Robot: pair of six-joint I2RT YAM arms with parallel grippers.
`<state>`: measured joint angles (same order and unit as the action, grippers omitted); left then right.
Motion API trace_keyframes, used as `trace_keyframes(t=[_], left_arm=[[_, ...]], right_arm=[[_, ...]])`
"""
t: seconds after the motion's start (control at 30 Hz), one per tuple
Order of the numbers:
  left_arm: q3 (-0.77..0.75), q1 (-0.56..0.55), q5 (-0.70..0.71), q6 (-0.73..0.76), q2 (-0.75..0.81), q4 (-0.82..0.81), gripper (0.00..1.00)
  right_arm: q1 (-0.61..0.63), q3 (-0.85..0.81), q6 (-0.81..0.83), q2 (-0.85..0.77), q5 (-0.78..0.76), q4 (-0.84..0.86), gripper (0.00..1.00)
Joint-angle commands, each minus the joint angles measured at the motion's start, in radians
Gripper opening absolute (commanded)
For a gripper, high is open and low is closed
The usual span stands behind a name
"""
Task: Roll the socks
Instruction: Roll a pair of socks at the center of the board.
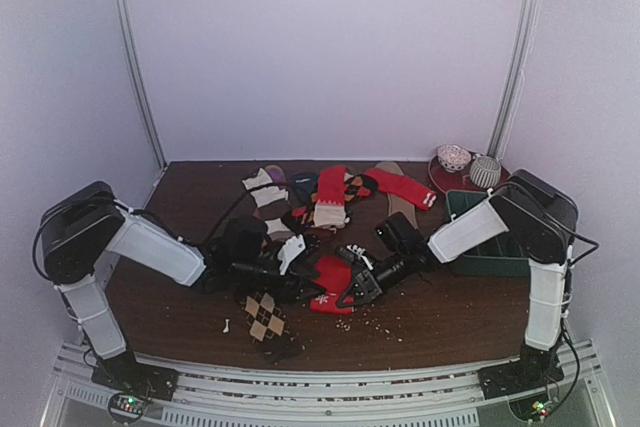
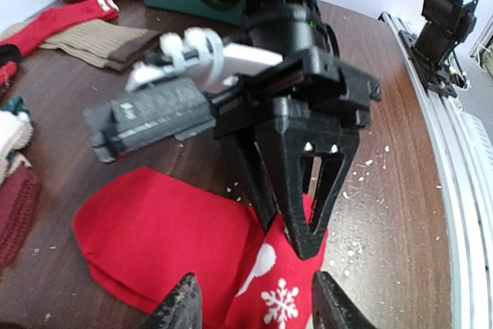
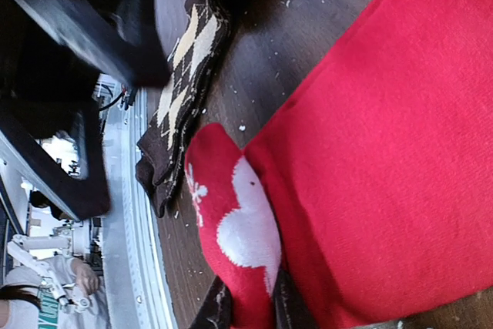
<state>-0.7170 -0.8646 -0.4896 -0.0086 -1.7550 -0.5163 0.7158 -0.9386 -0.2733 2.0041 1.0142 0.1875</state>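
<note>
Pinching a raised fold of the red sock (image 3: 385, 136), the right claw (image 3: 248, 307) is gripping the cloth between its closed fingers. The left claw (image 2: 254, 310) is hanging open over the same sock, fingers apart. The sock is lying on the tabletop (image 2: 400, 190), and the brown argyle sock (image 3: 189, 67) is lying just beside it, nearer the arms.
</note>
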Motion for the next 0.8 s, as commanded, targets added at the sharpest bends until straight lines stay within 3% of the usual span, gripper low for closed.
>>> trace_keyframes(t=[0.0, 0.4, 0.63, 0.77], left_arm=[[-0.056, -0.002, -0.087, 0.025, -0.096, -0.078, 0.49], [-0.042, -0.003, -0.153, -0.009, -0.157, -0.083, 0.42], [-0.055, -0.004, -0.150, -0.024, -0.201, -0.083, 0.48], [-0.063, -0.004, -0.157, -0.028, -0.210, -0.080, 0.36]], right_arm=[[-0.002, 0.017, -0.005, 0.093, -0.104, -0.273, 0.16], [-0.012, 0.002, 0.009, 0.106, -0.117, -0.283, 0.16], [-0.016, -0.003, 0.032, 0.107, -0.124, -0.304, 0.16], [-0.019, 0.000, 0.031, 0.105, -0.130, -0.299, 0.16]])
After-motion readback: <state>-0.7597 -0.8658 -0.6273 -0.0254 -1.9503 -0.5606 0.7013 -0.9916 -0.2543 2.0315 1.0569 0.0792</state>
